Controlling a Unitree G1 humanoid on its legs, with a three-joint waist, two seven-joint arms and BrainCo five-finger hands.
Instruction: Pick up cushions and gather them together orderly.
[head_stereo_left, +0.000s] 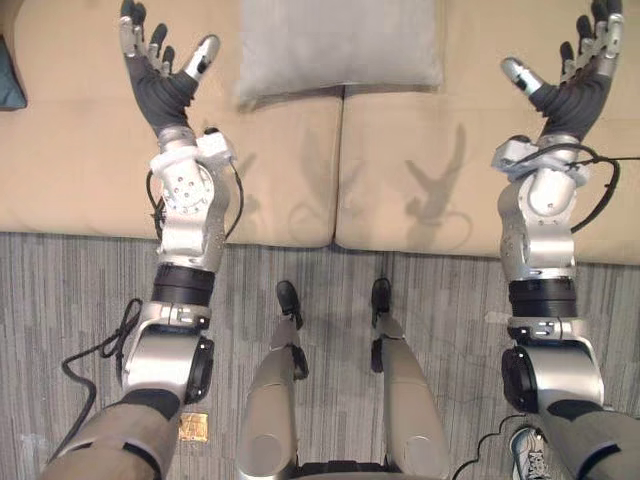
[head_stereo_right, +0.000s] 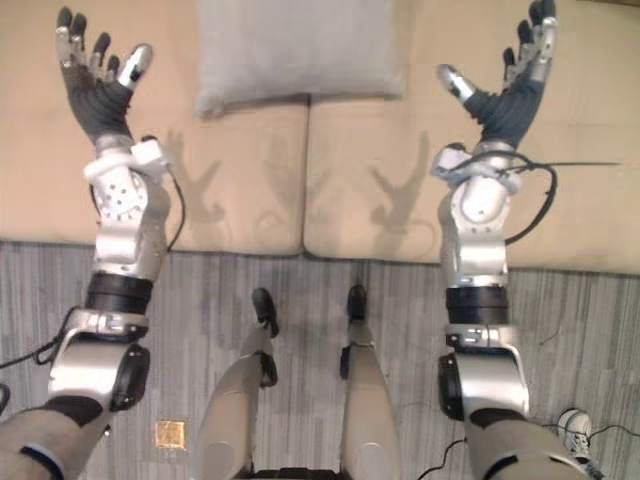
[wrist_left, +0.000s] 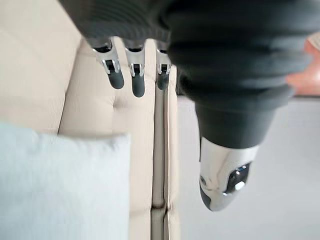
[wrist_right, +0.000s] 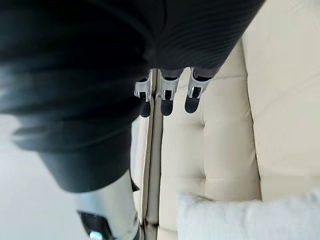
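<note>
Fingers (head_stereo_left: 133, 30) of the left hand (head_stereo_left: 160, 88) are spread straight with the thumb apart and hold nothing. Those of the right hand (head_stereo_left: 572, 92) are the same. Between the two sets of fingers, well apart from both, a pale grey square fabric cushion (head_stereo_left: 340, 45) lies on the beige upholstered sofa (head_stereo_left: 100, 170). Outward of the left fingers shows a dark teal corner (head_stereo_left: 8, 78), perhaps another cushion. Nothing appears lifted yet, so the gathering looks entirely undone.

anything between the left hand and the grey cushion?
Nothing: the left eye view shows bare beige sofa between the left hand and the grey cushion.
</note>
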